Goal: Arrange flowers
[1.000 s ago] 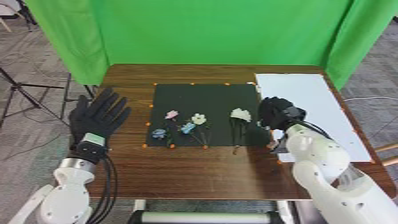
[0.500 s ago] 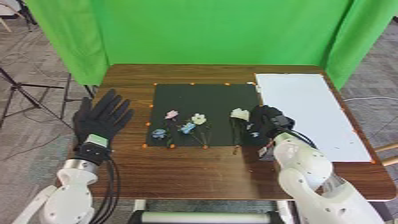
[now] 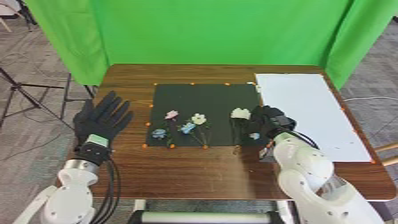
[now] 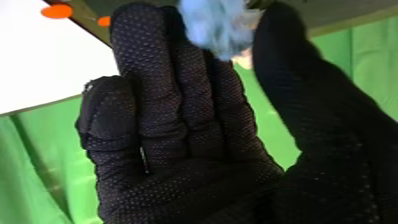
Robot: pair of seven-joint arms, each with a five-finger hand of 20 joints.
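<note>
Vs the earliest head view, right hand (image 3: 269, 117) is now farther left, off the seam with the white board (image 3: 306, 107) and over the right edge of the dark mat (image 3: 209, 95). The held blue flower (image 3: 255, 135) has shifted left and nearer the robot with it. Left hand (image 3: 94, 125) is slightly right of its earlier spot, fingers straight and spread, at the left edge of the table (image 3: 204, 175). Loose flowers same as before.

Right wrist view: right hand (image 4: 187, 165) pinches the held blue flower between long, nearly straight fingers and thumb, bloom at the tips.

Edges: white flower (image 3: 241, 114) is just left of the right hand, so tight on that side. Pink flower (image 3: 171, 114), cream flower (image 3: 199, 119), middle blue flower (image 3: 187, 128) and left blue flower (image 3: 159, 133) lie on the mat's left half. Dark surface runs from the blooms to the mat's far edge; brown wood runs between mat and near table edge.
</note>
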